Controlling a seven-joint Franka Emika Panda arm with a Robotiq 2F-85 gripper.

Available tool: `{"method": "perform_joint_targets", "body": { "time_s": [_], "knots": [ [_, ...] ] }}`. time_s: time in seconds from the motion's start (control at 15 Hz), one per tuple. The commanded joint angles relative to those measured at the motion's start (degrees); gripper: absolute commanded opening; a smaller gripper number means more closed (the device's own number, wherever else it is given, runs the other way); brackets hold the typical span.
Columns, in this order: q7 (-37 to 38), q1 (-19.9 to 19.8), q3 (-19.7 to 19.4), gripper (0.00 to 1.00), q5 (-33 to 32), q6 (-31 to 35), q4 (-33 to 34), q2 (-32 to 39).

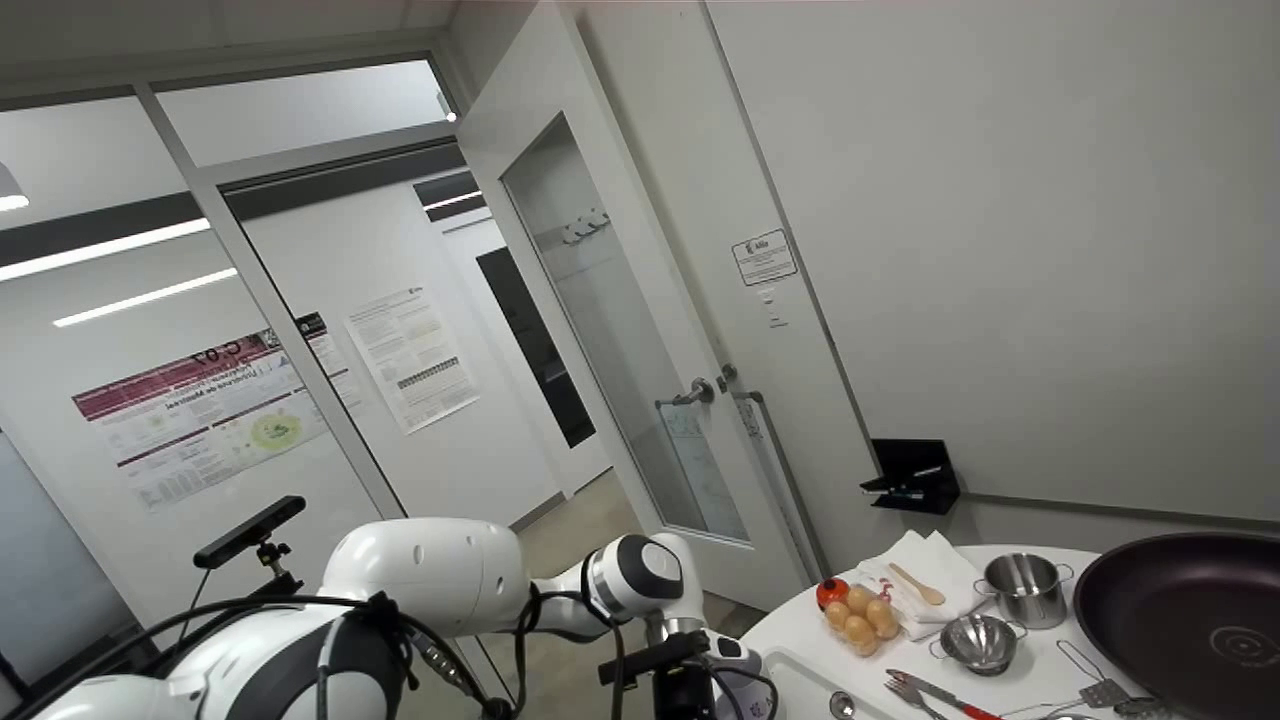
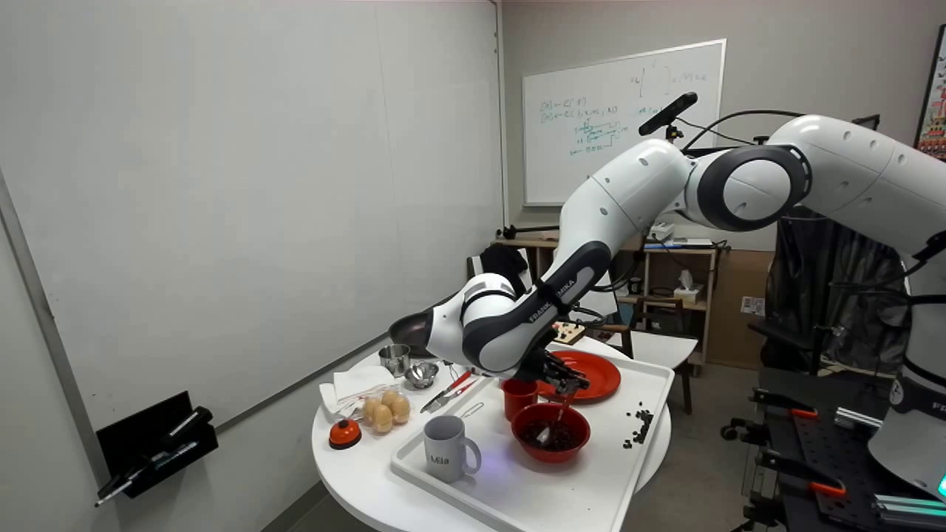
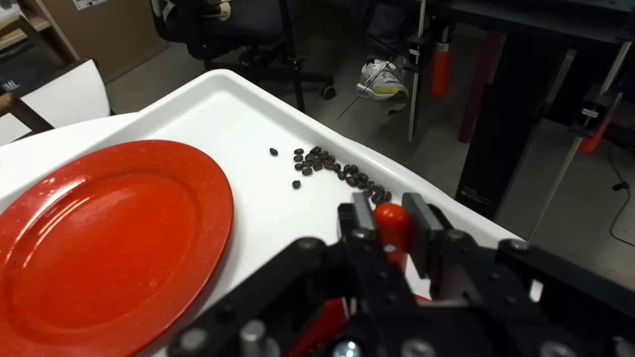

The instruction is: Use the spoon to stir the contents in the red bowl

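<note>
The gripper holds the spoon by its red handle, the tip down among dark beans in the red bowl, right of the grey mug, and would likely stir best in slow, low circles clear of the rim.

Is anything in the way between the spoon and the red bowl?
No, nothing visible. The end effector holds the spoon, whose head already sits in the red bowl among dark contents. The red cup stands beside the bowl, not in between.
</note>
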Motion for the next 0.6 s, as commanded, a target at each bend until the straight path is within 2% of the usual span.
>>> {"method": "perform_joint_targets", "body": {
  "time_s": [0.0, 0.53],
  "knots": [
    [-0.5, -0.4, -0.7, 0.09, 1.8, -2.9, 1.9, 0.9],
    [0.2, -2.3, -0.7, 0.09, 3.6, -3.5, -0.3, 0.1]
  ]
}}
